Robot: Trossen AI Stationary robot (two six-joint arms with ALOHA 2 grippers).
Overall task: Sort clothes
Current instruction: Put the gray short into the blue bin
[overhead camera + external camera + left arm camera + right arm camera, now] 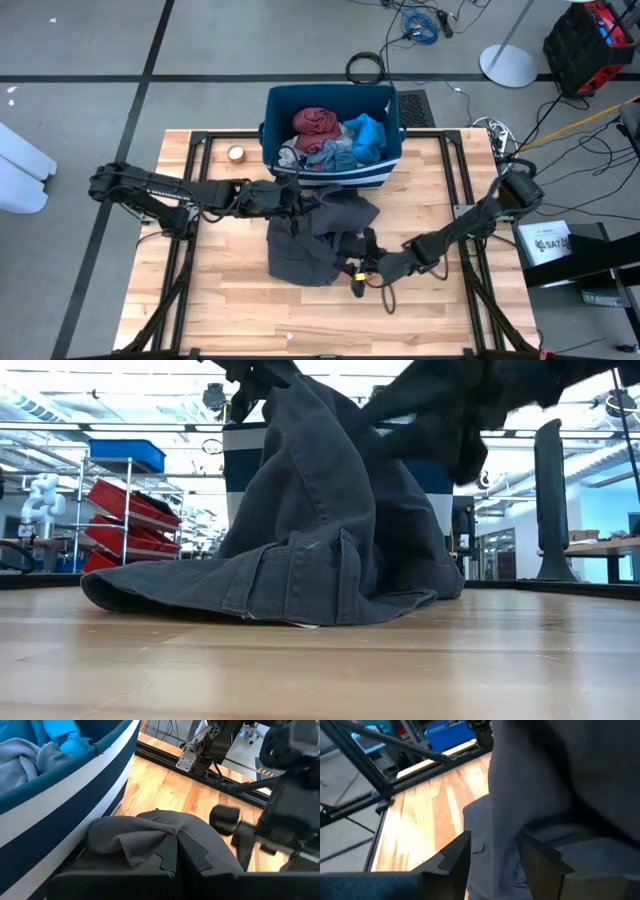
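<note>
A large dark grey garment point(305, 250) lies partly on the wooden table in front of a dark blue bin with white stripes point(330, 178). The bin holds maroon point(315, 122), bright blue point(366, 135) and blue-grey point(332, 155) pieces. My left gripper point(305, 198) is shut on the garment's far part, close to the bin's front wall. My right gripper point(362, 263) is at the garment's near right part, with cloth between its fingers. In the low view the garment point(300, 550) is raised at the top and its lower edge point(250, 605) rests on the table. My left gripper pinches a bunched fold of the dark grey garment point(150, 837) between its two fingers, coming level from the table's left. The cloth is lifted there and drapes down to the table. My right gripper has a thick hanging part of the garment point(505, 845) between its two fingers point(452, 857), coming from the table's right. That part is raised off the table.
The bin point(75, 805) stands just beyond my left gripper. A small round roll point(236, 153) lies left of the bin. Bare wood shows at the table's near side point(250, 320) and at its left. Black frame rails run along the table's edges.
</note>
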